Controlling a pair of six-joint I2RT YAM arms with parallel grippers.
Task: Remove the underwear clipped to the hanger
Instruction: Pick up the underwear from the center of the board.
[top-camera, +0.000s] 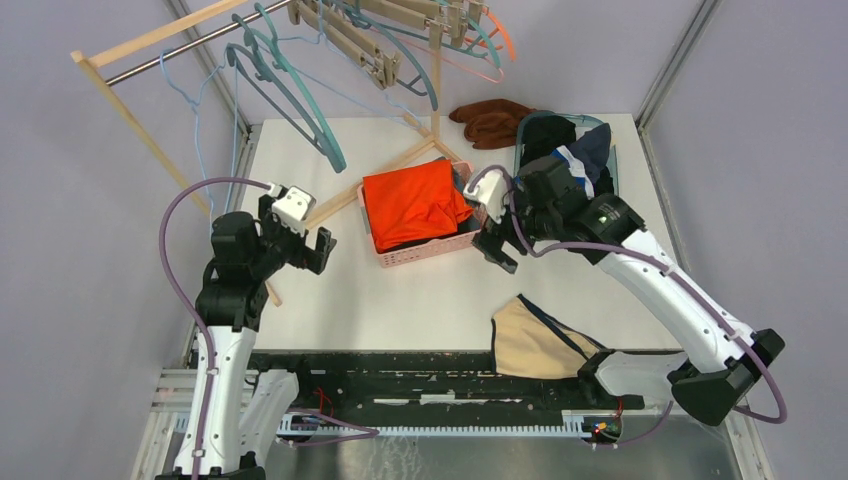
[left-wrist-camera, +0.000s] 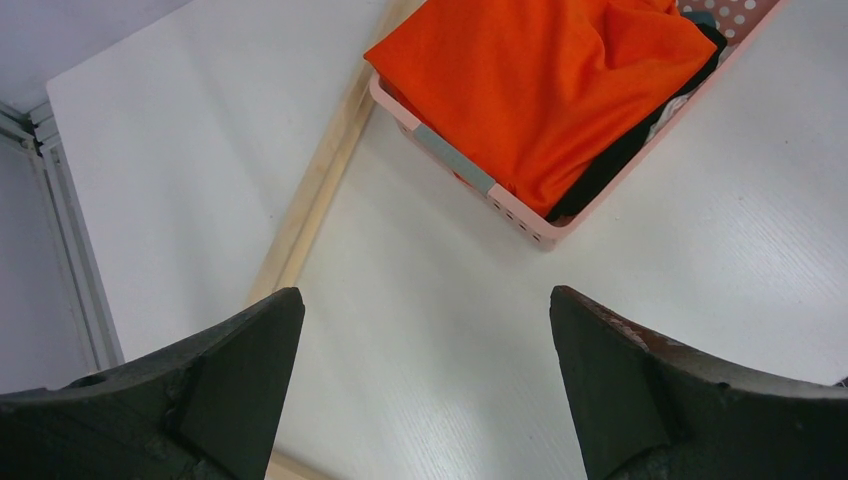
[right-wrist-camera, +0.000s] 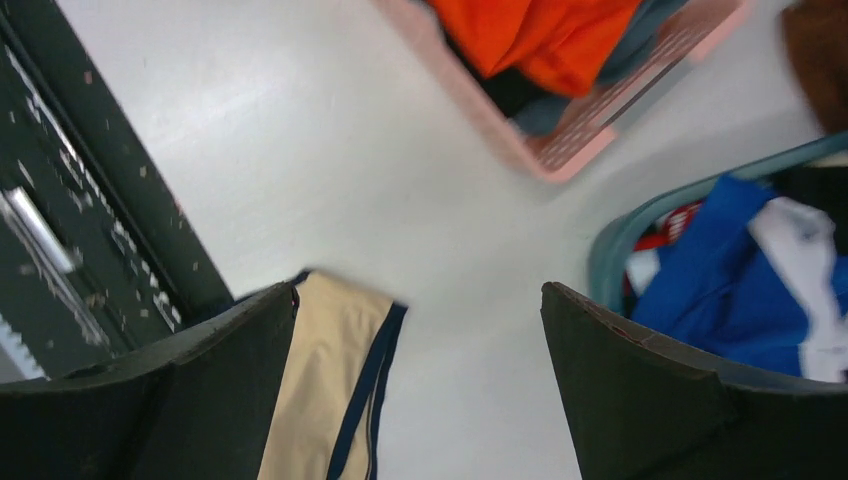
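Beige underwear with navy trim (top-camera: 535, 345) lies flat at the table's front edge; in the right wrist view the beige underwear (right-wrist-camera: 325, 380) sits under the left finger. More underwear, royal blue with white (right-wrist-camera: 730, 290) and dark navy (top-camera: 592, 145), is piled in the teal basket (top-camera: 522, 140). The wooden clip hanger (top-camera: 350, 35) hangs on the rack at the back with no cloth showing on it. My right gripper (top-camera: 492, 250) (right-wrist-camera: 418, 290) hovers open and empty between the baskets and the beige piece. My left gripper (top-camera: 322, 251) (left-wrist-camera: 425, 295) is open and empty above bare table.
A pink basket (top-camera: 400, 258) holding a large orange garment (top-camera: 412, 205) stands mid-table, between the two grippers. A brown cloth (top-camera: 490, 120) lies at the back. Teal and blue hangers (top-camera: 300, 95) dangle from the rack, whose wooden foot rail (left-wrist-camera: 320, 180) crosses the table.
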